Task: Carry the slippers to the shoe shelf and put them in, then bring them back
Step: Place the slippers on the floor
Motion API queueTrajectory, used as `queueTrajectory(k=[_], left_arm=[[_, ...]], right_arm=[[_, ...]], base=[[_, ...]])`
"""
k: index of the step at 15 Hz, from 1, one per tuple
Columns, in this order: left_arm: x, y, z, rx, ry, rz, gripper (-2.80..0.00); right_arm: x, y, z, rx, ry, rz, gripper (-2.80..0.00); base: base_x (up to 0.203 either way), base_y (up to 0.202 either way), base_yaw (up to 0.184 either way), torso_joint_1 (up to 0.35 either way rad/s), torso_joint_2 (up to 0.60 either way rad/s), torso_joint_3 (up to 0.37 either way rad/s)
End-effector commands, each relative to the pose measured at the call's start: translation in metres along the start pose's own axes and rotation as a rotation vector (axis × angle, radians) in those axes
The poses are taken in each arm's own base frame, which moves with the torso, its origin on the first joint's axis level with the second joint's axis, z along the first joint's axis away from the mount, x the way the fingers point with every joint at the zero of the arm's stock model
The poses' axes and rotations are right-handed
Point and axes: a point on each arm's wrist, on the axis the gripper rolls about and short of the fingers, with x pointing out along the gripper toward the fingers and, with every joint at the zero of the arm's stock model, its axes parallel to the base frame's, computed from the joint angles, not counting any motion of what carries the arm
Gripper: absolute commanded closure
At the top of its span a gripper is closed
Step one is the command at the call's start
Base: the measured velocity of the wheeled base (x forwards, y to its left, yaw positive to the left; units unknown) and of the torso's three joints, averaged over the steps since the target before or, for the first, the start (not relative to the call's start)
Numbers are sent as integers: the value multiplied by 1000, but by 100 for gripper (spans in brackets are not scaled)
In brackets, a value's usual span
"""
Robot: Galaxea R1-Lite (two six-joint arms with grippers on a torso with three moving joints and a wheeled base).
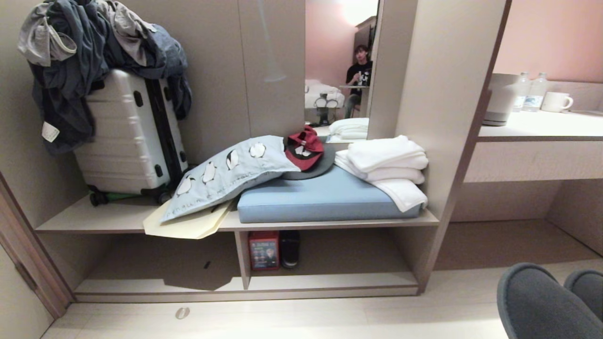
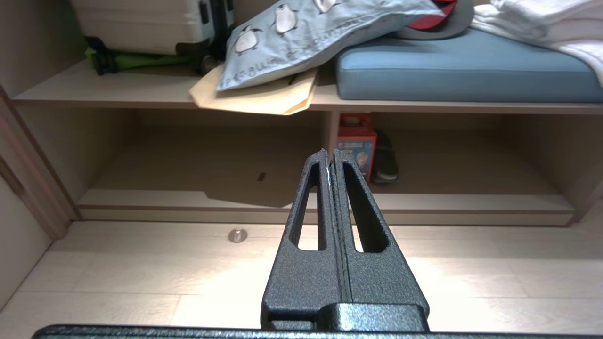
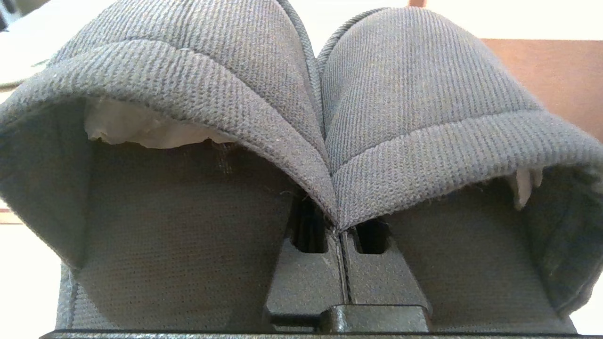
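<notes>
A tall wardrobe unit of pale board fills the scene, and its lowest part is the shoe shelf (image 1: 330, 281), a wide low cubby with a light bottom plank and an upright divider in the middle. On the bench board above it stands a white suitcase (image 1: 127, 136) with a heap of clothes (image 1: 89, 52) thrown over its top. Beside that lies a blue cushion (image 1: 325, 200), with a penguin-print pillow (image 1: 231, 174) leaning onto its edge, folded white towels (image 1: 386, 165) stacked at its far end, and a red cap (image 1: 305, 148) between the pillow and the towels. A tan envelope (image 1: 188, 226) sticks out over the bench edge under the pillow. Inside the shoe shelf, just right of the divider, a red box (image 1: 264, 250) stands with a lone black shoe (image 1: 289, 248) touching its side. The slippers (image 1: 551, 301) are not in the shelf; their grey toes show at the lower right of the head view, well apart from it. The right gripper (image 3: 341, 230) is clamped tight on the slippers where their inner edges meet, side by side. The left gripper (image 2: 331, 155) hangs over the floor in front of the shelf, its fingers pressed together on nothing. A small round floor stud (image 1: 182, 312) sits near the plank
</notes>
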Motion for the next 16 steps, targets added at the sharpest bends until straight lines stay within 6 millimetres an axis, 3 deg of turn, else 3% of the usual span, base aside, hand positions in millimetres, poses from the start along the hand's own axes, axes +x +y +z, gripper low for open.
queueTrajectory(k=[1, 16], left_arm=[[0, 0, 0, -1, 1, 1, 0], [0, 0, 0, -1, 1, 1, 0]], right_arm=[[0, 0, 0, 0, 1, 0, 0], [0, 0, 0, 0, 1, 1, 0]], base=[[0, -199, 2, 0, 5, -3], [0, -198, 3, 3, 2, 2]])
